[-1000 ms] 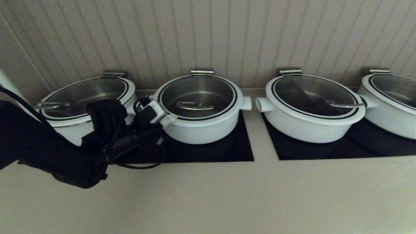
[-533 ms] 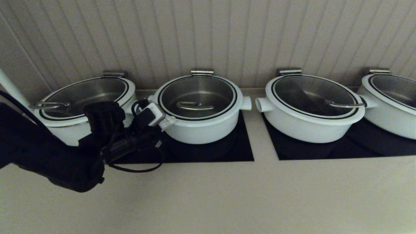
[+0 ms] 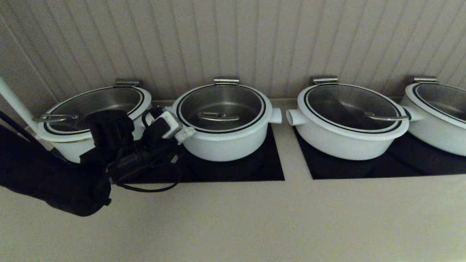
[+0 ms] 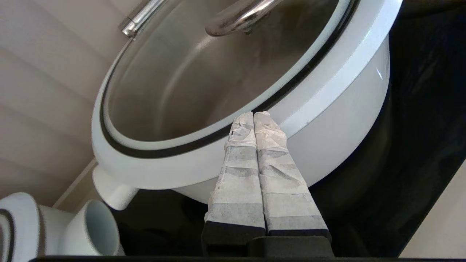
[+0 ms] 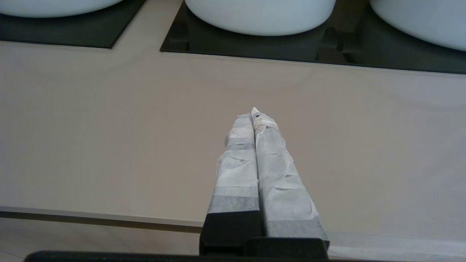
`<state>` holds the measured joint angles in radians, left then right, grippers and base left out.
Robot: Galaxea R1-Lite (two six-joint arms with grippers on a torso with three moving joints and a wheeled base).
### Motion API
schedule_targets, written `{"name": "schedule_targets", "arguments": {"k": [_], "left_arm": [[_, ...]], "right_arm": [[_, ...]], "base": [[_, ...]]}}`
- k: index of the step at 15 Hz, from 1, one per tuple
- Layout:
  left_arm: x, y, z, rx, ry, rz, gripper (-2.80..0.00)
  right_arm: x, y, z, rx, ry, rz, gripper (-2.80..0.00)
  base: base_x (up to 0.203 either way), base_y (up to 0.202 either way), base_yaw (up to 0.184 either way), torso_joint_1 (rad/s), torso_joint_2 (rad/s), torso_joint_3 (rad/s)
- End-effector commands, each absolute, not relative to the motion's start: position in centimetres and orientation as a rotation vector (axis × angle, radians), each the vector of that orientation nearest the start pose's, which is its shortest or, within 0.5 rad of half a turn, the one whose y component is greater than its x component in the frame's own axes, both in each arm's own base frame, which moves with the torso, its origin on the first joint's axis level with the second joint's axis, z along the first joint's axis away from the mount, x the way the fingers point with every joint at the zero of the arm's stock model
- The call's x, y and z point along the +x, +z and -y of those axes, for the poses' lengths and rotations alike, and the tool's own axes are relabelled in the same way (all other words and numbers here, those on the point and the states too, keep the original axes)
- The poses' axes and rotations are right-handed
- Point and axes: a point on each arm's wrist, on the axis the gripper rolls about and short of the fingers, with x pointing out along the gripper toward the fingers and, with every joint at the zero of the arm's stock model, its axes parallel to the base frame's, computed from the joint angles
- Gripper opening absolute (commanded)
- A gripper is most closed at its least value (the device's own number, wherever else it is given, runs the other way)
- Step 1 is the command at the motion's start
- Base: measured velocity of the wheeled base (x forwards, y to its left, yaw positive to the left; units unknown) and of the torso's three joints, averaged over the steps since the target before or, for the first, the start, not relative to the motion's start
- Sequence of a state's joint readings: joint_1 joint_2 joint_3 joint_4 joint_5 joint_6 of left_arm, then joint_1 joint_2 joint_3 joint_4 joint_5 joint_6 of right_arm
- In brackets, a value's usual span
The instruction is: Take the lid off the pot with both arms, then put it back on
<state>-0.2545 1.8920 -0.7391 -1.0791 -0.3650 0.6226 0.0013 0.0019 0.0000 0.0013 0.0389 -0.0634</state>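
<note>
Beige counter (image 3: pixel 233 218) carries two black glass panels; left panel (image 3: pixel 269 171) lies just beyond and to the right of the left gripper (image 3: pixel 185 134), right panel (image 3: pixel 400 163) well off to that gripper's right; pot (image 3: pixel 225 143) sits on the left panel, touching distance from the tips; wide white pot (image 3: pixel 346 140) on the right panel; bare counter strip between panels; right gripper (image 5: pixel 255 116) hangs over bare counter, panel edges ahead of it

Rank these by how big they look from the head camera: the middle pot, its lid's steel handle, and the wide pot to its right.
1. Wide pot, slightly larger.
2. Pot.
3. Steel handle, by far the smallest.
</note>
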Motion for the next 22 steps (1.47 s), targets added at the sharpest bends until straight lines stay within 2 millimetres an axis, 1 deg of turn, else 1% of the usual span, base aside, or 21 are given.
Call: {"name": "schedule_targets", "arguments": {"k": [1, 7, 10, 14, 16, 18, 22], "left_arm": [[31.6, 15.3, 9.0, 0.601, -0.619, 0.136, -2.80], [30.1, 16.1, 8.6, 0.597, -0.612, 0.145, -2.80], [29.0, 16.3, 8.3, 0.594, -0.609, 0.143, -2.80], [27.0, 17.4, 7.7, 0.580, -0.589, 0.163, -2.80], [25.4, 18.1, 6.9, 0.570, -0.545, 0.167, -2.80], [23.5, 18.6, 5.9, 0.544, -0.475, 0.157, -2.80], [19.2, 18.5, 3.8, 0.456, -0.311, 0.111, -2.80]], "right_arm": [[-2.3, 7.5, -0.1, -0.064, 0.042, -0.002, -2.80], [-2.3, 7.5, -0.1, -0.064, 0.042, -0.002, -2.80], [-2.3, 7.5, -0.1, -0.065, 0.042, -0.002, -2.80], [-2.3, 7.5, -0.1, -0.064, 0.042, -0.002, -2.80], [-2.3, 7.5, -0.1, -0.064, 0.042, -0.002, -2.80], [-2.3, 7.5, -0.1, -0.064, 0.042, -0.002, -2.80], [-2.3, 7.5, -0.1, -0.064, 0.042, -0.002, -2.80]], "base": [[0.000, 0.000, 0.000, 0.000, 0.00, 0.000], [0.000, 0.000, 0.000, 0.000, 0.00, 0.000], [0.000, 0.000, 0.000, 0.000, 0.00, 0.000], [0.000, 0.000, 0.000, 0.000, 0.00, 0.000], [0.000, 0.000, 0.000, 0.000, 0.00, 0.000], [0.000, 0.000, 0.000, 0.000, 0.00, 0.000], [0.000, 0.000, 0.000, 0.000, 0.00, 0.000]]}}
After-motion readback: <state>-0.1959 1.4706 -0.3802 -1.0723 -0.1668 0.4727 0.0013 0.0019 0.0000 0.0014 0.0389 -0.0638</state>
